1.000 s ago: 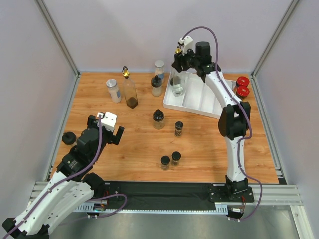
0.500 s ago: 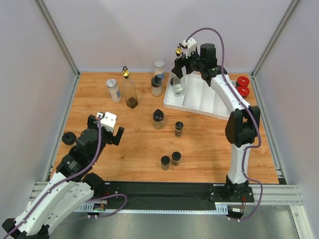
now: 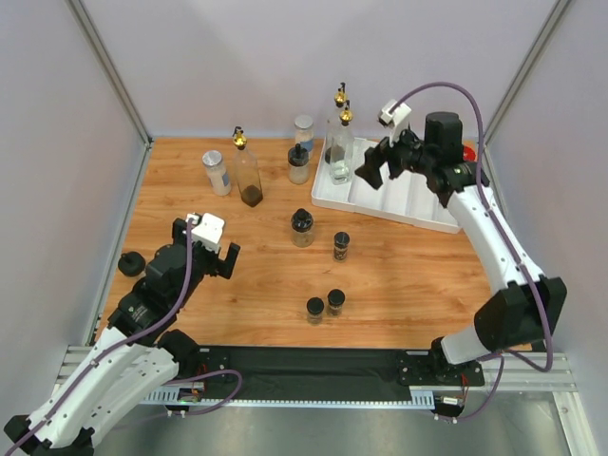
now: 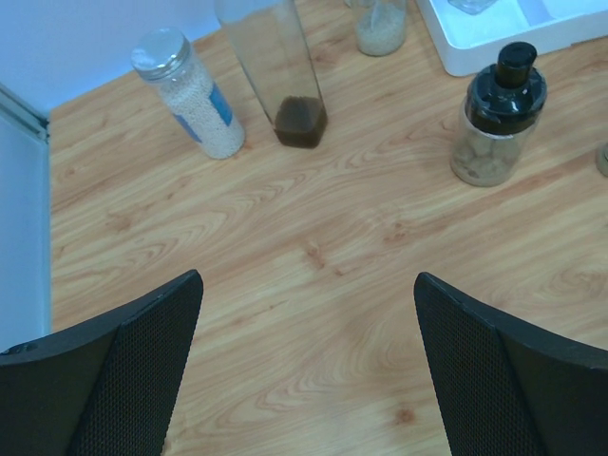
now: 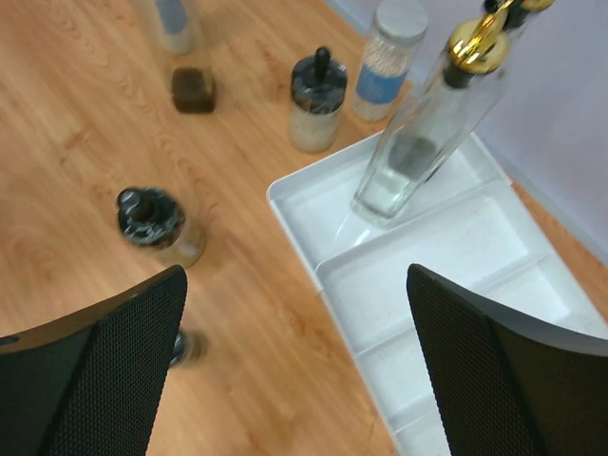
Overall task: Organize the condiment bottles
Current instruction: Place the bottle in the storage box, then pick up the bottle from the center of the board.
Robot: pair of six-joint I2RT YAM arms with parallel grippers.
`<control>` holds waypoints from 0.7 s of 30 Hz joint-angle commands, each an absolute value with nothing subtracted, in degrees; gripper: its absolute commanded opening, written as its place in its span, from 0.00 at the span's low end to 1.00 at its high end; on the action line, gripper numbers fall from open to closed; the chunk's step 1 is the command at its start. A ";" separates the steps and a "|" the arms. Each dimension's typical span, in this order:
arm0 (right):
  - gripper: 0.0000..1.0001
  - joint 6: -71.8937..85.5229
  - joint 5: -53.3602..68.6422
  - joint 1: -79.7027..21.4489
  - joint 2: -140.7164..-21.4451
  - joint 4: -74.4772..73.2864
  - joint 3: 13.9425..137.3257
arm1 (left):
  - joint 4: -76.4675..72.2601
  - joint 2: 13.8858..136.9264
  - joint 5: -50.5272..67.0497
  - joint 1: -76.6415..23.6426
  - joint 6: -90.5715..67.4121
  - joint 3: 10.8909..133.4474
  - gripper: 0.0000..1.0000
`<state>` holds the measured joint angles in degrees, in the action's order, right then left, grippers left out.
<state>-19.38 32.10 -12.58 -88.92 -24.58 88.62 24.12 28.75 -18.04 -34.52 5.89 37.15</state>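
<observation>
The right claw [image 3: 371, 169] has released a bottle [image 5: 410, 142] into the 1 o'clock tray [image 3: 419, 205] and withdrawn, open; the left claw [image 4: 306, 277] idles open. Next, likely, gripping the 11 o'clock bottle [image 3: 250, 178] upright.

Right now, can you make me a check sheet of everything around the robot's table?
Surface: wooden table, bare between the things.
Job's things: two gold-spouted bottles stand in the white tray's left-end compartment; a third gold-spouted bottle, two silver-lidded jars, two knob-capped jars and three small black-capped jars stand on the wood.
Clutter: a small black round thing near the left edge; cannot tell what.
Grippers: left gripper open over bare wood; right gripper open above the tray, holding nothing.
Cables: a purple cable runs along each arm.
Surroundings: grey walls, metal frame posts, black strip at the arm bases.
</observation>
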 commanded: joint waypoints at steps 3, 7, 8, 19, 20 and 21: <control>1.00 -22.41 34.63 -12.57 -74.48 -29.62 74.38 | 21.71 32.60 -14.15 -34.54 3.08 41.39 1.00; 1.00 -23.12 36.56 -12.57 -66.11 -32.51 65.67 | 21.80 35.24 -12.14 -33.84 1.23 44.29 1.00; 1.00 -22.94 36.82 -12.66 -64.79 -32.69 64.18 | 21.54 35.68 -11.69 -33.32 0.45 44.73 1.00; 1.00 -20.92 40.59 -7.13 -53.35 -28.83 51.33 | 20.92 47.88 -2.29 -23.66 -7.02 56.94 1.00; 1.00 -20.83 41.13 -6.34 -53.35 -28.83 50.72 | 21.18 48.86 -1.24 -22.86 -7.73 58.17 1.00; 1.00 -20.66 41.31 -5.28 -53.35 -28.74 50.54 | 21.70 49.91 -0.45 -21.89 -8.26 60.71 1.00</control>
